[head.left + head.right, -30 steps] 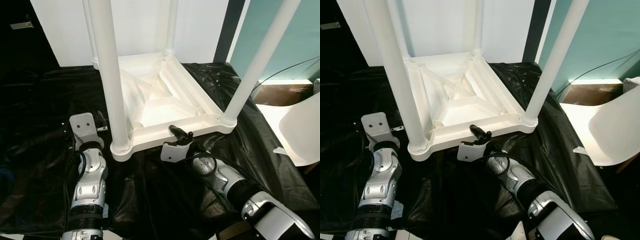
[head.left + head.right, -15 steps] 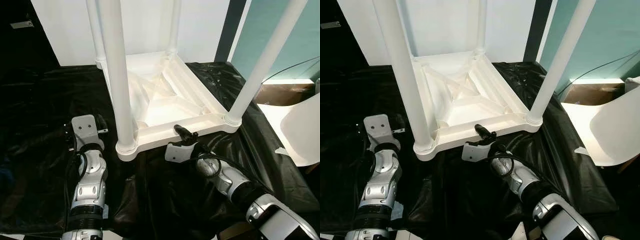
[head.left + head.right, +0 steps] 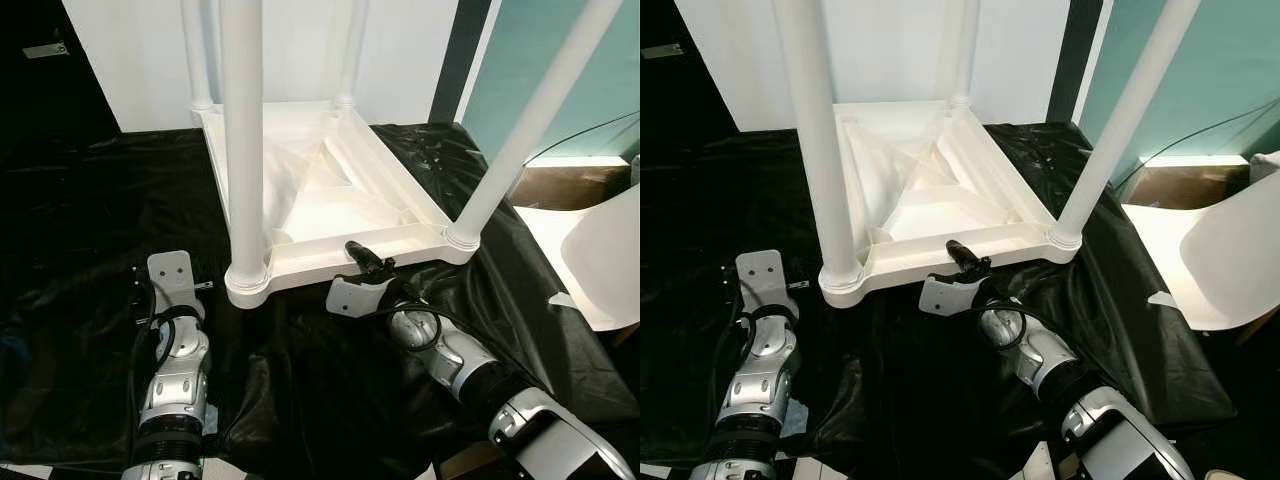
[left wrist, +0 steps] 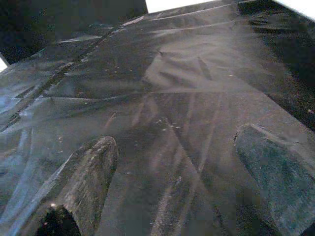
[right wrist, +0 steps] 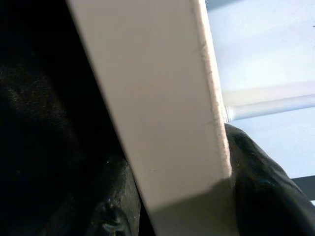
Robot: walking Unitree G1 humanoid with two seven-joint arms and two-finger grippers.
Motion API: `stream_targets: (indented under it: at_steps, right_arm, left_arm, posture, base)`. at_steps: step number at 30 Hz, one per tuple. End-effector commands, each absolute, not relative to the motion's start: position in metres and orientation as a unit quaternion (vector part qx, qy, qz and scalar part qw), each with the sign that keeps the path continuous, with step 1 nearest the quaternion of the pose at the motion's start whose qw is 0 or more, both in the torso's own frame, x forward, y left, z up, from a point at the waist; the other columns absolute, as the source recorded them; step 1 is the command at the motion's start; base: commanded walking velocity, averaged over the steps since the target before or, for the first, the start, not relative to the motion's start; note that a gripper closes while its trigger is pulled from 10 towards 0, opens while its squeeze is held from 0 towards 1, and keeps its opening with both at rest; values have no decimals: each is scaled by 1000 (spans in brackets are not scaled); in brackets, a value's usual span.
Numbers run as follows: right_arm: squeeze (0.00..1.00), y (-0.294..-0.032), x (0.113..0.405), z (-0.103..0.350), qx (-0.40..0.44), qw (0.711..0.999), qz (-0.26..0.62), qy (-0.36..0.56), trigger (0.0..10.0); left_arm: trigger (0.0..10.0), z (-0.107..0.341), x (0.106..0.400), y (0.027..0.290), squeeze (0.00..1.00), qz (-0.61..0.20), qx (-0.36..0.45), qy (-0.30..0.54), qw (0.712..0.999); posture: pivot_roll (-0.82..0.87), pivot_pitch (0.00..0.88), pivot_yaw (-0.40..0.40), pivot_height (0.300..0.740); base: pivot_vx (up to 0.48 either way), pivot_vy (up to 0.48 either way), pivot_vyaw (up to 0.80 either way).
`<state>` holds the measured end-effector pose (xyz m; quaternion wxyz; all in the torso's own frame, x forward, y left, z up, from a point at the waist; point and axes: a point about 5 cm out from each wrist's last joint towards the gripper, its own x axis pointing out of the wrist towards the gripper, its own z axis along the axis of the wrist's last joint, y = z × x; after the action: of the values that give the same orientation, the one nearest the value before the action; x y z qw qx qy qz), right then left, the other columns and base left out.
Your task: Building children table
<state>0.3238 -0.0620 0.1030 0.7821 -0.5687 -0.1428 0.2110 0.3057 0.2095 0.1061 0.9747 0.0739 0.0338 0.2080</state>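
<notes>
On the left, the robot's silver left arm (image 3: 175, 370) reaches out low over a black plastic sheet (image 3: 90, 220) that covers a work table. The left gripper (image 4: 177, 191) hangs just above the sheet. Its two black fingers (image 4: 83, 182) are spread wide apart and hold nothing. The sheet under them is wrinkly and shiny.

In the middle sits the white children's table (image 3: 320, 190). It is upside down on the black sheet, so its ribbed underside faces up. Four round white legs stick up from its corners. The near left leg (image 3: 243, 140) stands tall just ahead of the left arm. The near right leg (image 3: 530, 120) leans a bit to the right. The two far legs (image 3: 195, 55) stand by the white wall (image 3: 130, 60).

The right gripper (image 3: 362, 262) is at the near edge of the table, between the two near legs. In the right wrist view, the white table edge (image 5: 162, 118) runs between the dark fingers (image 5: 261, 191), so the gripper is closed on the edge of the table.

On the far right, a white curved chair (image 3: 605, 255) sits on the floor by a teal wall (image 3: 590, 90), well apart from the table.
</notes>
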Motion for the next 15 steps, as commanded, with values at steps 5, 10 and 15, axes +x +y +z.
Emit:
stream_targets:
  at_steps: [5,10,15]
  right_arm:
    - [0,-77,338,148,-479,851,109,-189,10000]
    - [0,-66,340,171,-433,865,120,-224,10000]
    - [0,-67,343,181,-412,874,107,-234,10000]
  left_arm:
    - [10000,98,303,211,0,257,81,52,962]
    - [10000,98,305,203,0,241,75,50,966]
    - [10000,97,305,198,0,237,73,49,968]
  posture:
    - [111,0,26,740]
    - [106,0,24,740]
    - [105,0,23,740]
  base:
    - [0,0,0]
    - [0,0,0]
    - [0,0,0]
